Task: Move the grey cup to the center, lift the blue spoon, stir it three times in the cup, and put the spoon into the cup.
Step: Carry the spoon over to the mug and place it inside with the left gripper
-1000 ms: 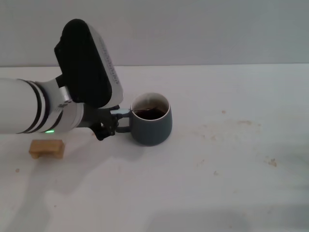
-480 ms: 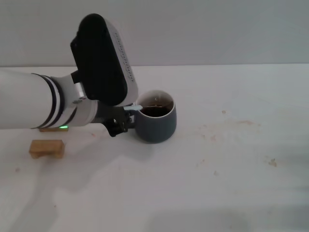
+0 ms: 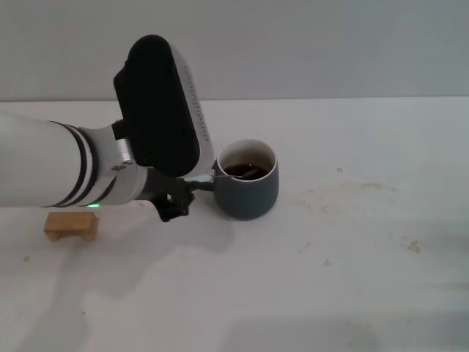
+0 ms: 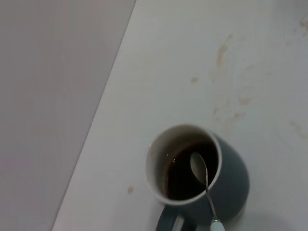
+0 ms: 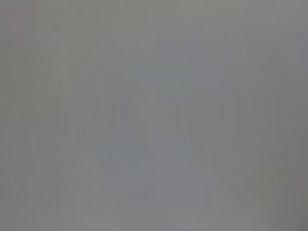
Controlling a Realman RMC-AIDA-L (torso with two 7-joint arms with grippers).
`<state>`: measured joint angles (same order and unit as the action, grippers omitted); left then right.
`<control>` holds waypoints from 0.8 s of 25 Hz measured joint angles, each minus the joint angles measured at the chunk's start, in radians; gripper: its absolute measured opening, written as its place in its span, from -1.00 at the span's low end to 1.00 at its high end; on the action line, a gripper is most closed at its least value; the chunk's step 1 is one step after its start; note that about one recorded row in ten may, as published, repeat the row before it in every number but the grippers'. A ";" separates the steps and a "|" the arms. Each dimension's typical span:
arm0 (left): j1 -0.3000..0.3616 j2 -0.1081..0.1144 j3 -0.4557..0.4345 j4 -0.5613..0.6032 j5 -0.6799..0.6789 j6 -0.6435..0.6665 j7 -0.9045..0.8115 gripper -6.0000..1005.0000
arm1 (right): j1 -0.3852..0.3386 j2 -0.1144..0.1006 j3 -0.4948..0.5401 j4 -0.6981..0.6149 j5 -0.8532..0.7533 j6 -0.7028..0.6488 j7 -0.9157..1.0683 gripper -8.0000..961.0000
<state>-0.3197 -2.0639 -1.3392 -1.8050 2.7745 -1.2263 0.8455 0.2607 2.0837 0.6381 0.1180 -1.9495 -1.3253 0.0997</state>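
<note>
In the grey cup [image 4: 192, 173], blue spoon [image 4: 204, 180] handle cut off

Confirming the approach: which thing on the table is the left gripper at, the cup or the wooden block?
The grey cup: the left gripper sits right at its handle side, while the wooden block lies apart, farther to the robot's left.

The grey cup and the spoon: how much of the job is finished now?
The grey cup stands near the table's middle. The blue spoon has its bowl in the dark liquid, its handle held by the left claw beside the cup's handle. Stirring count is unknowable here; releasing the spoon into the cup remains.
</note>
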 joint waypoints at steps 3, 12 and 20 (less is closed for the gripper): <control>0.006 0.000 0.000 -0.011 0.019 -0.007 -0.008 -0.71 | 0.000 0.000 0.000 0.000 0.000 0.000 0.000 -0.99; 0.001 0.001 -0.005 0.010 0.029 0.017 -0.011 -0.71 | 0.001 -0.001 0.000 0.002 -0.003 0.000 0.000 -0.99; -0.012 -0.002 -0.002 0.045 0.025 0.068 -0.024 -0.70 | -0.003 -0.001 -0.002 0.003 -0.006 0.000 0.000 -0.99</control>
<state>-0.3314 -2.0654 -1.3409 -1.7602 2.7999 -1.1580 0.8218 0.2574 2.0831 0.6365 0.1207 -1.9552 -1.3253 0.0997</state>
